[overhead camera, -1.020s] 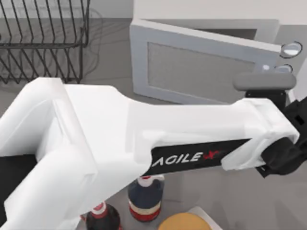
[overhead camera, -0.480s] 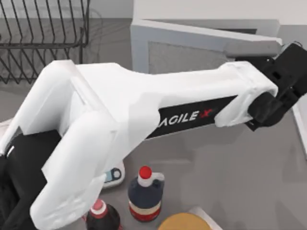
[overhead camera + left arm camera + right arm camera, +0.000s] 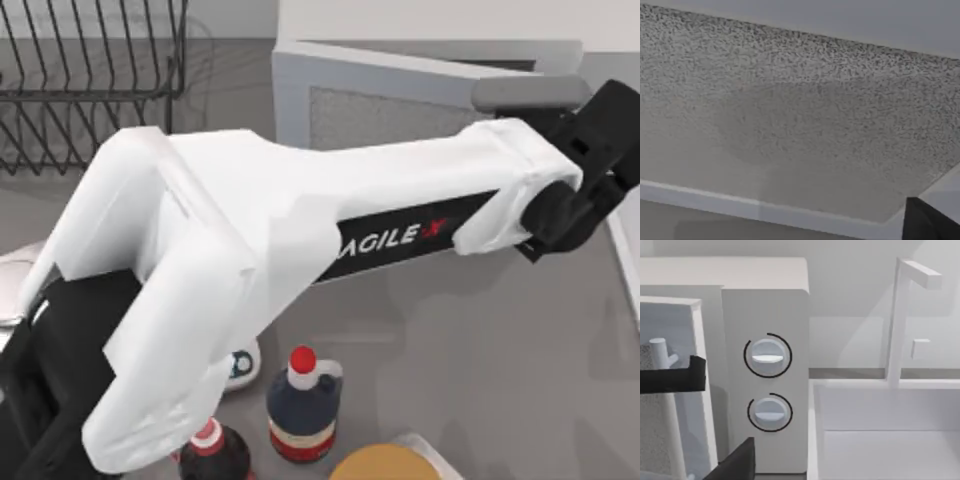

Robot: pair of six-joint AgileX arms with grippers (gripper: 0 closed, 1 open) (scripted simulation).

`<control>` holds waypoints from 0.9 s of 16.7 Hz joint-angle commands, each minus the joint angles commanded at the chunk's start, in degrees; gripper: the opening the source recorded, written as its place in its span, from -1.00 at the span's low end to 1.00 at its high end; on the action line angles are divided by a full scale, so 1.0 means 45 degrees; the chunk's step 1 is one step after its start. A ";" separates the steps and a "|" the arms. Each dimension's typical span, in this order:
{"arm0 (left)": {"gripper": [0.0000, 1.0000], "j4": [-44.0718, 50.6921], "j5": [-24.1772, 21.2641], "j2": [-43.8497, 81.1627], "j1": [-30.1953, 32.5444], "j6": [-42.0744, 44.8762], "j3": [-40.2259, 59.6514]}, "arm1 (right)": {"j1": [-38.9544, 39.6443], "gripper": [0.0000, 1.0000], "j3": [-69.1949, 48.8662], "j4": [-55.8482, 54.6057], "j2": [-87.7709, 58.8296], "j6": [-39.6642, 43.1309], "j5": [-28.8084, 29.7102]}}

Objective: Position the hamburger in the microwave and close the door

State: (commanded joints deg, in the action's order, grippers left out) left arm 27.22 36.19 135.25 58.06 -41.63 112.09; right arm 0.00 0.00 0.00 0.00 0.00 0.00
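While pressing on the door (image 3: 400,110) close to its bar handle (image 3: 530,92), reached with the left arm across the desk (image 3: 480,380), left end effector (image 3: 598,165) black against the door's free end. Could not tell if it was apart or together. Could not tell this either for the right end effector (image 3: 735,462), parked at the right and facing the two dials (image 3: 767,357) of the microwave (image 3: 765,315). Found the door partly open, with a wide gap at the handle side. Judged the hamburger to be inside the cavity, hidden behind the door. Needed a straight, slow push on the handle end, not on the speckled window (image 3: 790,125), until flush with the dial panel. Needed also some care for the bottles (image 3: 300,405) under the forearm.
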 joint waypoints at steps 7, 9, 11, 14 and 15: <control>-1.00 0.0849 -0.0517 0.1809 -0.0713 0.0762 0.2823 | 0.0000 1.00 0.0000 0.0000 0.0000 0.0000 0.0000; -1.00 0.1046 -0.0724 0.2238 -0.0956 0.0907 0.3608 | 0.0000 1.00 0.0000 0.0000 0.0000 0.0000 0.0000; -1.00 0.1252 -0.0940 0.2745 -0.1202 0.1102 0.4565 | 0.0000 1.00 0.0000 0.0000 0.0000 0.0000 0.0000; -1.00 0.1565 -0.1169 0.3450 -0.1541 0.1402 0.5809 | 0.0000 1.00 0.0000 0.0000 0.0000 0.0000 0.0000; -1.00 0.1647 -0.1231 0.3616 -0.1649 0.1482 0.6063 | 0.0000 1.00 0.0000 0.0000 0.0000 0.0000 0.0000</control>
State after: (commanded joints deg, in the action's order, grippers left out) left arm 34.63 30.65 151.52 50.63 -34.96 139.38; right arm 0.00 0.00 0.00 0.00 0.00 0.00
